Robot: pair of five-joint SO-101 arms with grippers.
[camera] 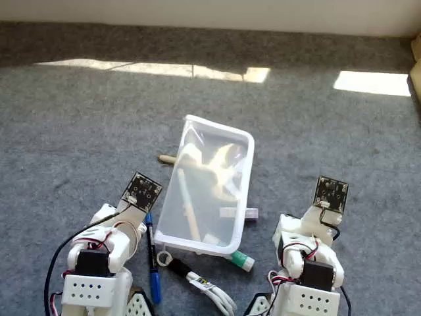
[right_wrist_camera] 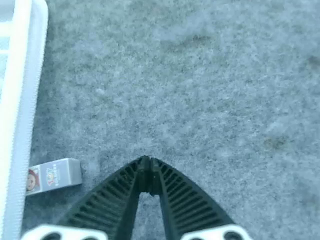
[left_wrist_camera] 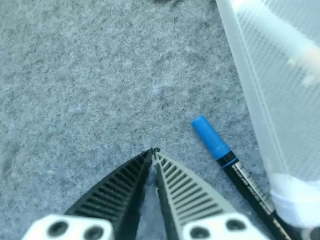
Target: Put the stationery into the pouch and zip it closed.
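A translucent white pouch (camera: 207, 191) lies flat on the grey carpet between the two arms, with one pale stick and the ends of an eraser and a marker showing through it. A wooden stick end (camera: 167, 158) pokes out from under its far left side. A blue-capped pen (camera: 152, 263) lies on the carpet along the pouch's left edge, just right of my left gripper (left_wrist_camera: 154, 151), which is shut and empty above the carpet. The pen (left_wrist_camera: 225, 155) and the pouch wall (left_wrist_camera: 270, 85) are close beside it. My right gripper (right_wrist_camera: 146, 161) is shut and empty, near a small eraser (right_wrist_camera: 52, 176) by the pouch rim (right_wrist_camera: 22, 100).
A green-capped marker (camera: 241, 261) lies at the pouch's near right corner. A black and white cord (camera: 205, 285) with a small ring (camera: 164, 258) lies in front of the pouch. Open carpet stretches beyond the pouch and to both sides.
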